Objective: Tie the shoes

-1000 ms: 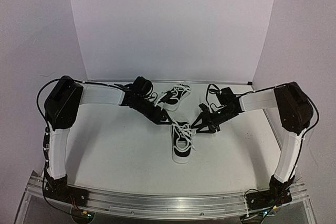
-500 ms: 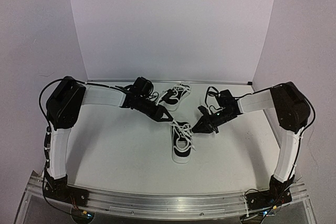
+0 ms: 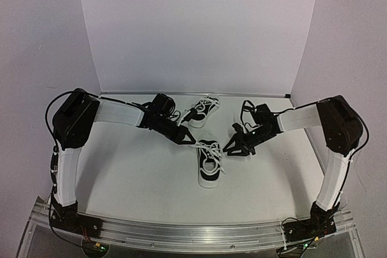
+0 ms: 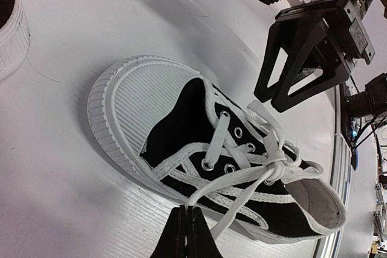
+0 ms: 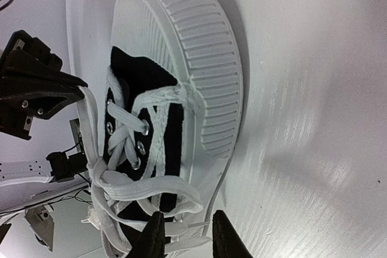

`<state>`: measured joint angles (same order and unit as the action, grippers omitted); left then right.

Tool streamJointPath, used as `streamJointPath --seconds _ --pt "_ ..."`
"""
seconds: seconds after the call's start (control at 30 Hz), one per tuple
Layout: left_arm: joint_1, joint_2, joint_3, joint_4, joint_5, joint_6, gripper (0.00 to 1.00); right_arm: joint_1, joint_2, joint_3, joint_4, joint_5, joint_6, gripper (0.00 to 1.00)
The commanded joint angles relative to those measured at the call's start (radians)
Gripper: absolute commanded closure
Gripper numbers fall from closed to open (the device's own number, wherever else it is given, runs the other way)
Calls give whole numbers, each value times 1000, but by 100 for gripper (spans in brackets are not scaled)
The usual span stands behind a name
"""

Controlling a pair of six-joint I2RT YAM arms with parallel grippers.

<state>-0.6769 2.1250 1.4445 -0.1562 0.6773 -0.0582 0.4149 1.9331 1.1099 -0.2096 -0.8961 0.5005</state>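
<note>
Overhead view, read left to right. The left gripper [image 4: 187, 212] sits at about 11 o'clock of the near shoe [image 3: 208, 167]. Its jaws are pressed together on one lace [image 4: 233, 176], which runs out from the knot [image 4: 275, 167]. The near shoe stands on its sole at the middle of the table [image 3: 133, 167]. The far shoe [image 3: 204, 108] lies beyond it at 12 o'clock, apart from both grippers. The right gripper [image 5: 187, 219], at about 2 o'clock of the near shoe, has its jaws apart, with a loop of lace lying between them unpinched. Judged progress: the near shoe's laces are crossed into a knot with loops, but it looks loose, so drawing it tight remains. Whether the far shoe is tied cannot be told, though its laces look slack.
</note>
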Motion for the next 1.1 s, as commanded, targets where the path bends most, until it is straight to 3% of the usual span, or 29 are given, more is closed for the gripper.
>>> streamJointPath --seconds 0.0,0.13,0.67,0.8,0.9,1.07 --pt "5 -60 11 20 -7 1 100 1 -10 -4 18 9 31 66" --pt "5 -59 13 16 -8 6 100 4 12 10 39 -11 43 63" --pt "5 -52 14 12 -16 12 100 25 78 -12 198 -52 119 72" --pt "5 -49 17 10 -16 11 100 34 92 -13 230 -61 120 82" --pt "6 -51 22 -2 -28 12 100 35 78 -20 222 -57 113 99" --pt "13 -95 -12 -8 -92 14 100 33 13 -1 83 61 34 100"
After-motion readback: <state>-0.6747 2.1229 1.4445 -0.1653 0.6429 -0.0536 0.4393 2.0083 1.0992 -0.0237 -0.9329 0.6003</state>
